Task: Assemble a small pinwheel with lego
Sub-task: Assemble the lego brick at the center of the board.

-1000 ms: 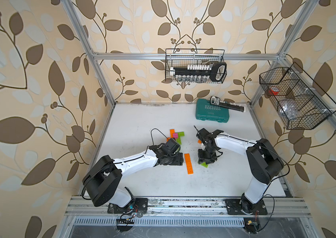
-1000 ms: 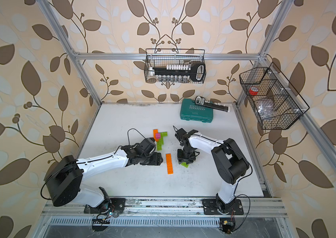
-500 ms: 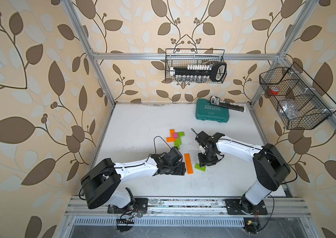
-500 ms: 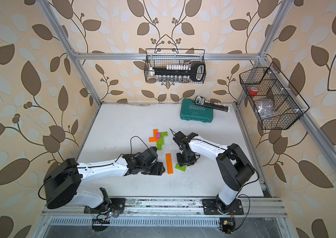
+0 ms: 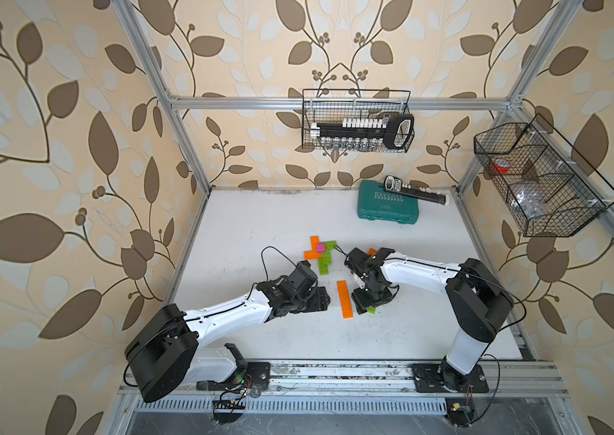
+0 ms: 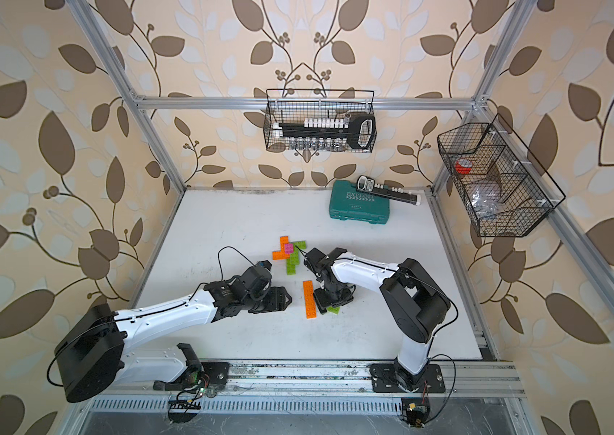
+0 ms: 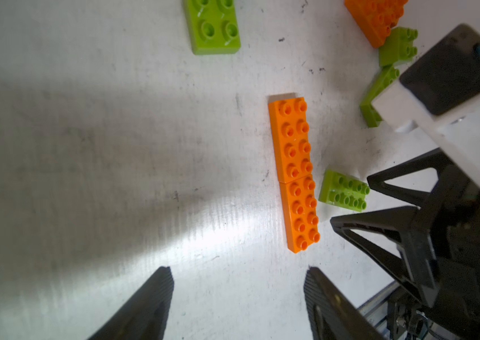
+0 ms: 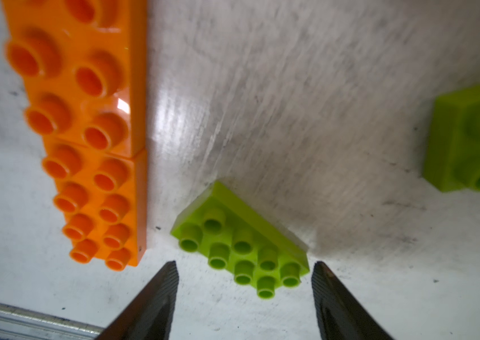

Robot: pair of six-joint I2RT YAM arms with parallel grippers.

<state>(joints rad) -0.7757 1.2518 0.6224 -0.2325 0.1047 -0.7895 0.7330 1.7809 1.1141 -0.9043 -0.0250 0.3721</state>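
Two orange lego bricks joined end to end form a strip on the white table. A lime-green 2x4 brick lies askew right beside its near end. My right gripper hangs over that brick, open, the brick free on the table just ahead of its fingertips. My left gripper is open and empty, left of the strip. Farther back sits a joined cluster of orange, pink and green bricks.
A teal tool case with a black tool on it stands at the back right. Wire baskets hang on the back wall and right wall. Loose lime-green and orange bricks lie beyond the strip. A metal rail runs along the front.
My right gripper moved toward the front beside the orange strip and opened, leaving the lime-green brick on the table. My left arm shifted frontward early on, uncovering the brick cluster.
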